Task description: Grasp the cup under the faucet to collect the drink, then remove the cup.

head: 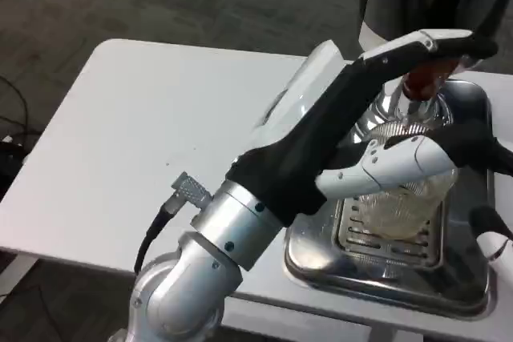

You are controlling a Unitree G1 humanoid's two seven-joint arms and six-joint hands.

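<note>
A clear ribbed cup stands on the grate of the steel drip tray, below the chrome faucet with its red handle. My left hand reaches in from the lower left and is held open, high above the cup. Its thumb lies across my view of the cup, and its long fingers pass over the red handle on the far side. The cup's upper part is hidden behind the thumb. A small part of my right hand shows at the right edge, beside the tray.
The drip tray sits at the right end of the white table. My left forearm covers the table's near middle. Dark floor lies beyond the table's left and far edges.
</note>
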